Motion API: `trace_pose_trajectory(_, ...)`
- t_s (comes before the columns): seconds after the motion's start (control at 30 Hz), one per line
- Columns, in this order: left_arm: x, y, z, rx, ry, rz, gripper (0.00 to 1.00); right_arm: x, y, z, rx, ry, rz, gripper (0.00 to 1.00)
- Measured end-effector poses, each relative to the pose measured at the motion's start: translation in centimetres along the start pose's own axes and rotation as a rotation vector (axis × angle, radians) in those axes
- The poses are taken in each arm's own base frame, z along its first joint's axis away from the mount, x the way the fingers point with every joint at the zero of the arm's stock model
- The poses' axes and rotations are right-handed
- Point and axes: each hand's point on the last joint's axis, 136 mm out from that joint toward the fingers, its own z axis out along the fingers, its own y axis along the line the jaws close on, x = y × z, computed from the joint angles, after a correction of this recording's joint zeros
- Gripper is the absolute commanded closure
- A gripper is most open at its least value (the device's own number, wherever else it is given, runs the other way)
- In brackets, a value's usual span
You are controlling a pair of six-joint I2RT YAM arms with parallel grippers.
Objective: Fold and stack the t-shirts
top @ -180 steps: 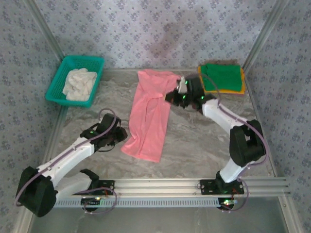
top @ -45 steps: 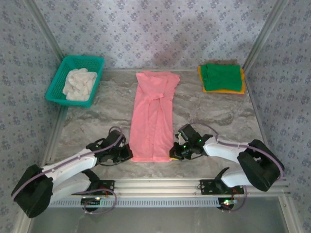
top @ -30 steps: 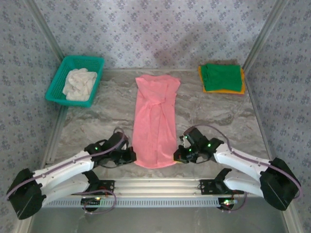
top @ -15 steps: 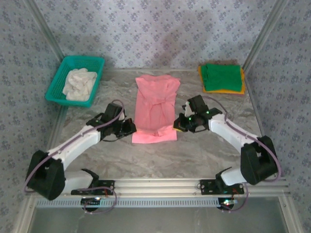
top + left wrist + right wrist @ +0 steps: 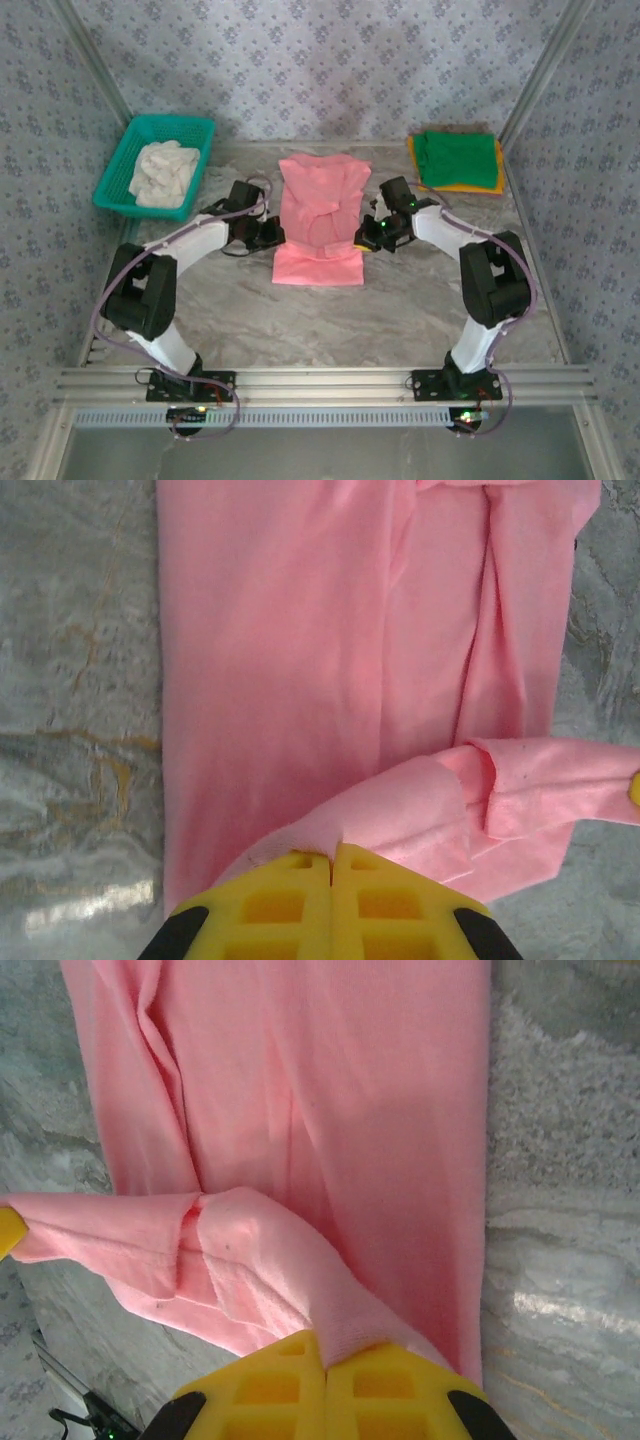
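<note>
Pink t-shirt, one, is pinched at its hem by left gripper and right gripper; two others, green shirt on orange-yellow shirt, are stacked.

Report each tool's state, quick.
Left tool: shut on the salmon-pink t-shirt.
Right tool: shut on the salmon-pink t-shirt.

Near half of counter: bare, open passage. Centre: salmon-pink t-shirt, with left arm and right arm closing its side lanes. Far-left corner: teal basket. Far-right corner: green t-shirt atop orange-yellow t-shirt. Walls bound three sides.
</note>
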Motion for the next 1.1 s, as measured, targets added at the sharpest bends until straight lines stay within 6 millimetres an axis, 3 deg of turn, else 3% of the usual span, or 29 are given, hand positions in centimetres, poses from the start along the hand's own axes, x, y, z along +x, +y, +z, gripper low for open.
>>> trace_pose_trajectory(0.37,-4.0,-0.1,1.3,-0.009,-0.015,0.039,1.0,-4.2,0.6,0.2,-0.017,-0.052,0.01,1.0)
trace_pose_trajectory(0.4,-4.5,-0.2,1.5,-0.011,-0.016,0.045,0.91,-4.6,0.5,0.4,-0.017,-0.053,0.016,0.92)
trace_pose_trajectory(0.47,-5.8,-0.3,2.1,-0.017,-0.016,0.058,0.59,-5.8,0.3,1.0,-0.025,-0.054,0.043,0.78)
trace_pose_trajectory(0.5,-6.6,-0.3,2.4,-0.022,-0.016,0.059,0.54,-6.5,0.3,1.3,-0.034,-0.053,0.055,0.71)
trace_pose_trajectory(0.53,-7.5,-0.3,2.7,-0.026,-0.022,0.059,0.51,-7.3,0.3,1.5,-0.043,-0.056,0.072,0.64)
trace_pose_trajectory(0.63,-11.0,-0.3,2.5,-0.049,-0.069,0.056,0.43,-10.4,1.3,1.7,-0.098,-0.077,0.104,0.62)
trace_pose_trajectory(0.77,-14.0,-0.6,-0.2,-0.084,-0.169,0.058,0.45,-13.5,3.2,-1.1,-0.167,-0.165,0.105,0.62)
trace_pose_trajectory(0.87,-13.1,-1.3,-2.8,-0.098,-0.226,0.082,0.49,-13.1,4.2,-4.2,-0.203,-0.231,0.073,0.64)
trace_pose_trajectory(0.97,-9.5,-2.3,-4.5,-0.083,-0.247,0.119,0.6,-10.0,5.1,-6.3,-0.221,-0.273,0.01,0.77)
trace_pose_trajectory(1.03,-6.5,-2.8,-4.5,-0.063,-0.242,0.155,0.67,-7.1,5.3,-6.2,-0.218,-0.27,-0.036,0.89)
trace_pose_trajectory(1.1,-4.0,-2.9,-3.2,-0.049,-0.208,0.175,0.75,-4.7,5.2,-4.7,-0.21,-0.234,-0.069,0.97)
